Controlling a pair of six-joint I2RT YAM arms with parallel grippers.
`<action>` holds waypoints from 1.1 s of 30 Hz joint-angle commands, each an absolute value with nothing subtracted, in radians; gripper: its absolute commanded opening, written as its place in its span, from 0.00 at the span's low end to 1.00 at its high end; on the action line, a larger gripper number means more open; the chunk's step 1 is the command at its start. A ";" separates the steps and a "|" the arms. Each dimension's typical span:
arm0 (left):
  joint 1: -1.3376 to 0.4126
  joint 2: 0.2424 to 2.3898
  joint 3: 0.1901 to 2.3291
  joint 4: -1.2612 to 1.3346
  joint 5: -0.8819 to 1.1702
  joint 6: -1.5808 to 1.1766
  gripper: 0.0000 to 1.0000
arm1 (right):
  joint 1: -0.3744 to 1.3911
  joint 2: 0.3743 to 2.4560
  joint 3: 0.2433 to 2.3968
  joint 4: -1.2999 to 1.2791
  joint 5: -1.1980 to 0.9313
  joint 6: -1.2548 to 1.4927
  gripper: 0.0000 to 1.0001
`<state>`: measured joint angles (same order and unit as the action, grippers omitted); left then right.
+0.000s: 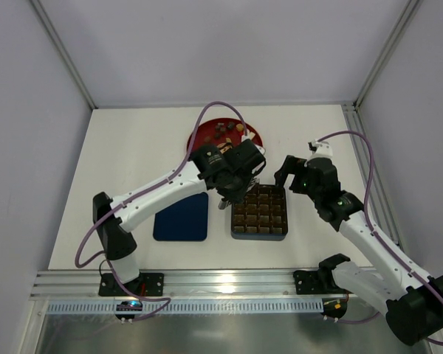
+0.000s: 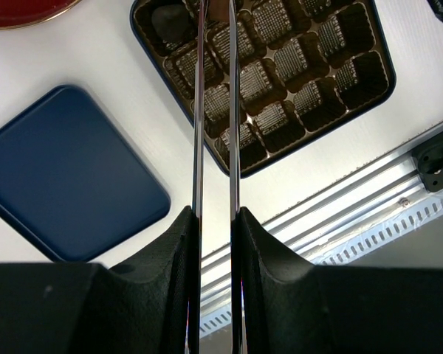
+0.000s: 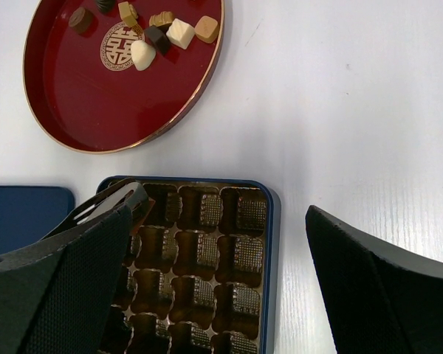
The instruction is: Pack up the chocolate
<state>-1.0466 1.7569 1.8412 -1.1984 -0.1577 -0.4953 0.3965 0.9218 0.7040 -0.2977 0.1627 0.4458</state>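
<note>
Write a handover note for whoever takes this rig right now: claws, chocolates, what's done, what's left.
Left claw: over the tray's far-left corner, fingers nearly together. Tips are cut off in its wrist view, so I can't tell if it holds anything.
Right claw: open, empty, by the tray's far-right corner.
Chocolates: about a dozen lie on the red plate.
Done: one dark piece sits in the tray's far-left corner compartment.
Left: the other visible compartments are empty. Move the plate's pieces over. The navy lid lies off, left of the tray.
</note>
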 commanded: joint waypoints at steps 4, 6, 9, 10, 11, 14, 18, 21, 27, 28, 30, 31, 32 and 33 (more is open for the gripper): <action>-1.052 1.776 1.827 -1.138 -0.153 -0.515 0.18 | 0.399 0.897 0.736 -0.290 0.184 0.428 1.00; -1.052 1.778 1.812 -1.131 -0.153 -0.514 0.18 | 0.397 0.899 0.736 -0.290 0.184 0.425 1.00; -1.052 1.781 1.802 -1.126 -0.155 -0.514 0.18 | 0.399 0.900 0.735 -0.288 0.179 0.426 1.00; -1.054 1.784 1.798 -1.124 -0.153 -0.514 0.18 | 0.399 0.902 0.735 -0.288 0.178 0.428 1.00; -1.054 1.787 1.793 -1.120 -0.150 -0.515 0.18 | 0.399 0.899 0.733 -0.287 0.178 0.428 1.00; -1.054 1.790 1.790 -1.117 -0.150 -0.515 0.19 | 0.399 0.902 0.733 -0.287 0.179 0.428 1.00; -1.054 1.792 1.784 -1.112 -0.149 -0.517 0.21 | 0.399 0.904 0.735 -0.284 0.176 0.428 1.00; -1.054 1.792 1.782 -1.108 -0.147 -0.518 0.22 | 0.399 0.904 0.735 -0.285 0.176 0.428 1.00; -1.054 1.795 1.782 -1.109 -0.149 -0.517 0.25 | 0.397 0.905 0.735 -0.282 0.175 0.429 1.00; -1.054 1.793 1.782 -1.106 -0.149 -0.518 0.25 | 0.399 0.907 0.733 -0.284 0.175 0.430 1.00; -1.054 1.796 1.784 -1.108 -0.152 -0.515 0.25 | 0.399 0.905 0.732 -0.284 0.176 0.430 1.00; -1.054 1.795 1.783 -1.109 -0.152 -0.517 0.26 | 0.399 0.905 0.732 -0.282 0.175 0.430 1.00; -1.054 1.796 1.784 -1.109 -0.152 -0.515 0.26 | 0.399 0.907 0.732 -0.284 0.176 0.430 1.00; -1.054 1.796 1.784 -1.109 -0.152 -0.515 0.26 | 0.399 0.905 0.732 -0.282 0.176 0.430 1.00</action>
